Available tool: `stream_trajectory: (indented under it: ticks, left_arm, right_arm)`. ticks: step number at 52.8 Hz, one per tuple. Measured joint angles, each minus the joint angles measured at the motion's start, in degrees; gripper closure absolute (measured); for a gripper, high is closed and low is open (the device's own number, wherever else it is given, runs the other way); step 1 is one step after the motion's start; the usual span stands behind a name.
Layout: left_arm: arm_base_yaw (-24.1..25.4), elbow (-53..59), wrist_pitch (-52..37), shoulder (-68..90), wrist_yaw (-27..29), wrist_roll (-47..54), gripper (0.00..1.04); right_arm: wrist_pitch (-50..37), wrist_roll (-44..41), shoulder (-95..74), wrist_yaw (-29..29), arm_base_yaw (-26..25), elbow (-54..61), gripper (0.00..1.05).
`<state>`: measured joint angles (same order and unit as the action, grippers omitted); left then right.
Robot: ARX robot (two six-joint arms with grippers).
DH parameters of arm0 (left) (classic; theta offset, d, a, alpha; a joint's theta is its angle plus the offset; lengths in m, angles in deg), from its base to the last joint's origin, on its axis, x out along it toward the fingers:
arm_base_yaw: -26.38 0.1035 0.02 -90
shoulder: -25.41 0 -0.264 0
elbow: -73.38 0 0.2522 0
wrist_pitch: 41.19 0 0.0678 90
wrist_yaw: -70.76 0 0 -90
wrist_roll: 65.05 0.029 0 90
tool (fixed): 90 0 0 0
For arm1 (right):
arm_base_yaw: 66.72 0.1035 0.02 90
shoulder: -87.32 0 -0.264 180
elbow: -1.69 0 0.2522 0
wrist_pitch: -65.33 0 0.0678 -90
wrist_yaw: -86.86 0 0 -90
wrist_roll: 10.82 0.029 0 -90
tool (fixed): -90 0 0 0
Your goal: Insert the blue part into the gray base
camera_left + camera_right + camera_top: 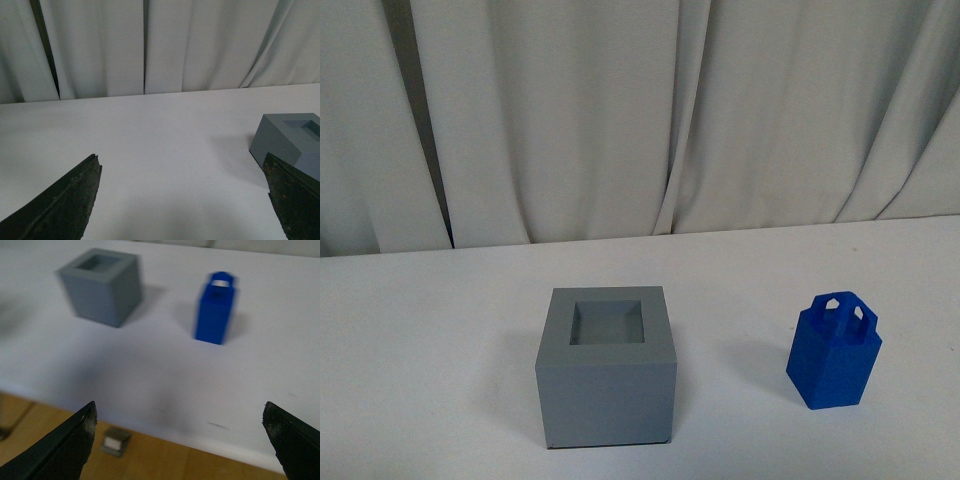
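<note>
Your left gripper is released: its two dark fingers are spread wide and hold nothing, with only bare white table between them. The gray base lies ahead of this gripper and off to one side. Its near lower corner is hidden behind one fingertip, and it is not touching either finger. A pale pleated curtain hangs beyond the far edge of the table.

Your right gripper is released too, with its fingers wide apart and nothing in the gap. The blue part stands ahead of it and well clear, roughly in line with the gap. It is upright on the table, with its arched handle on top. The gray base sits ahead as well, out beyond the other finger, well apart from the blue part. This view is blurred, so you cannot read fine detail from it. The near edge of the table shows between the fingers, with a brown surface below it and a small gray object that is too blurred to identify.

From the front, the gray base rests flat on the table with its square recess facing up, and the blue part stands apart from it.
</note>
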<state>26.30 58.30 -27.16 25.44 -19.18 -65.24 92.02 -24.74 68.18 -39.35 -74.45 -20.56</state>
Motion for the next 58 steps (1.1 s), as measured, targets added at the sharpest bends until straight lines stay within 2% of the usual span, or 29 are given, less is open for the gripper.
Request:
stream_trajectory:
  ticks: [1, 3, 12, 27, 36, 40, 47, 58]
  left_arm:
    - [0.0, 0.0, 0.0, 0.0, 0.04, 0.0, 0.06]
    - [0.0, 0.0, 0.0, 0.0, -0.02, 0.0, 0.06]
    - [0.0, 0.0, 0.0, 0.0, -0.02, 0.0, 0.06]
    - [0.0, 0.0, 0.0, 0.0, -0.02, 0.0, 0.06]
    - [0.0, 0.0, 0.0, 0.0, -0.04, -0.02, 0.06]
    - [0.0, 0.0, 0.0, 0.0, -0.04, 0.0, 0.06]
    - [0.0, 0.0, 0.0, 0.0, -0.04, 0.0, 0.06]
    - [0.0, 0.0, 0.0, 0.0, -0.04, 0.0, 0.06]
  right_arm:
    - [-1.03, -0.83, -1.79, -1.97, 0.44, -0.35, 0.07]
    - [-3.54, -2.49, -5.09, -2.36, 1.68, -1.36, 0.07]
    - [-10.38, -7.93, -20.04, 1.33, 6.29, -10.16, 0.07]
    - [-1.53, -20.28, -46.69, 4.87, 9.27, -35.5, 0.07]
    - [10.8, -28.17, -60.06, 7.23, 9.44, -52.74, 0.07]
    - [21.03, -34.75, -68.7, 9.75, 10.56, -63.52, 0.07]
    - [34.12, -42.93, -79.17, 13.14, 12.98, -76.91, 0.07]
    - [47.43, -51.56, -88.96, 17.18, 15.78, -91.03, 0.07]
